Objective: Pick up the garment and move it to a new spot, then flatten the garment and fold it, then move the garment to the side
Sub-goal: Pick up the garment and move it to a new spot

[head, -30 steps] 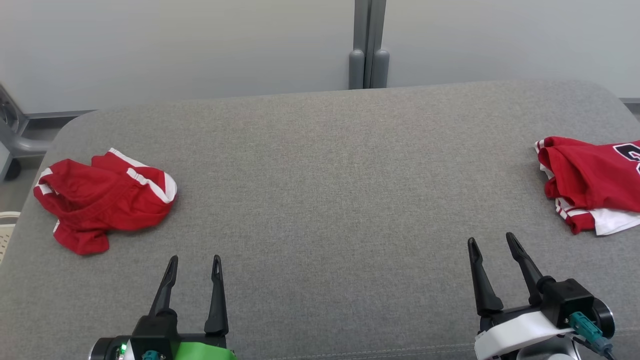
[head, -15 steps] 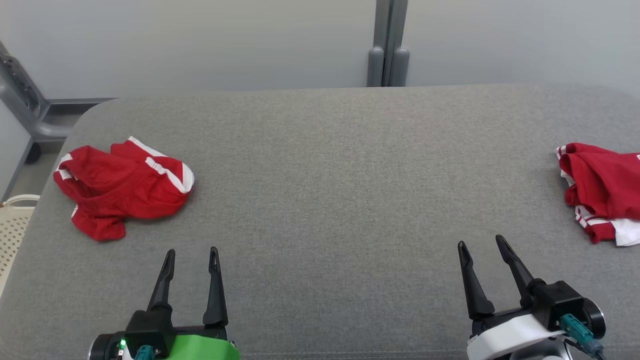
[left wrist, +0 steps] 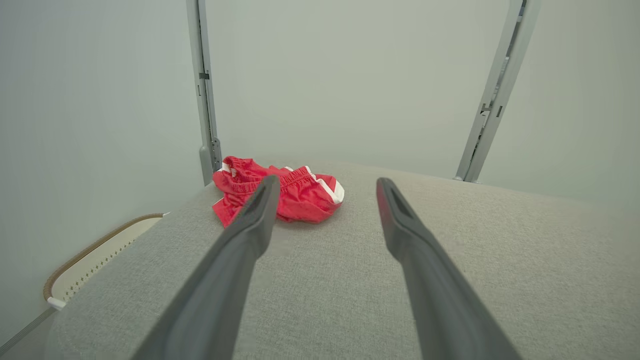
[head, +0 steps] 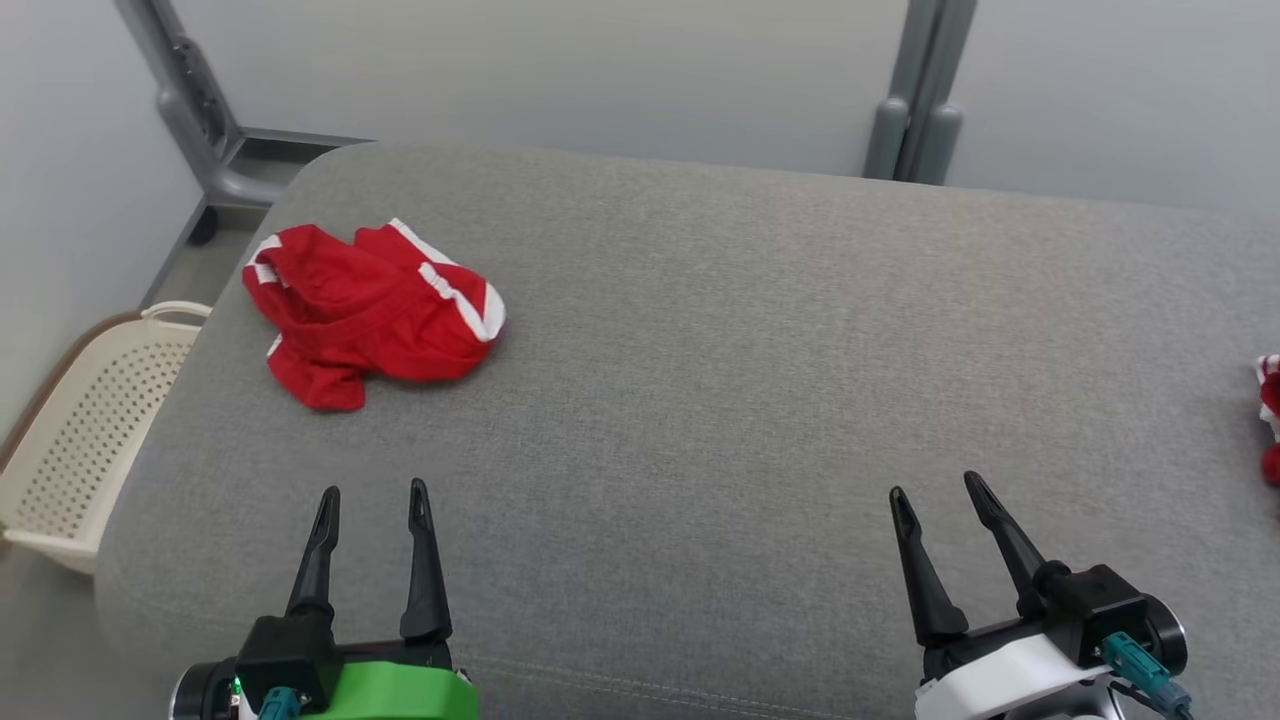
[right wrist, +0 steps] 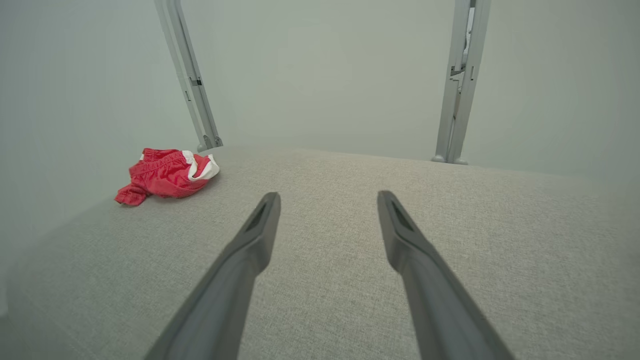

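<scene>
Here, crumpled red garment [head: 370, 310], white stripes, on grey cushion [head: 750, 330], left gripper [head: 373, 487], right gripper [head: 935, 484], jaws spread

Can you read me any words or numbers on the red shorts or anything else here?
There are no words or numbers to read anywhere.
The red shorts have only white stripes, no letters or numbers.
The red garment at the right edge shows just a sliver, too little to tell.
The basket is plain.

Left gripper [head: 373, 487] — green band [head: 390, 692]; right gripper [head: 935, 484] — white band [head: 1010, 662], teal plug [head: 1135, 660]
</scene>
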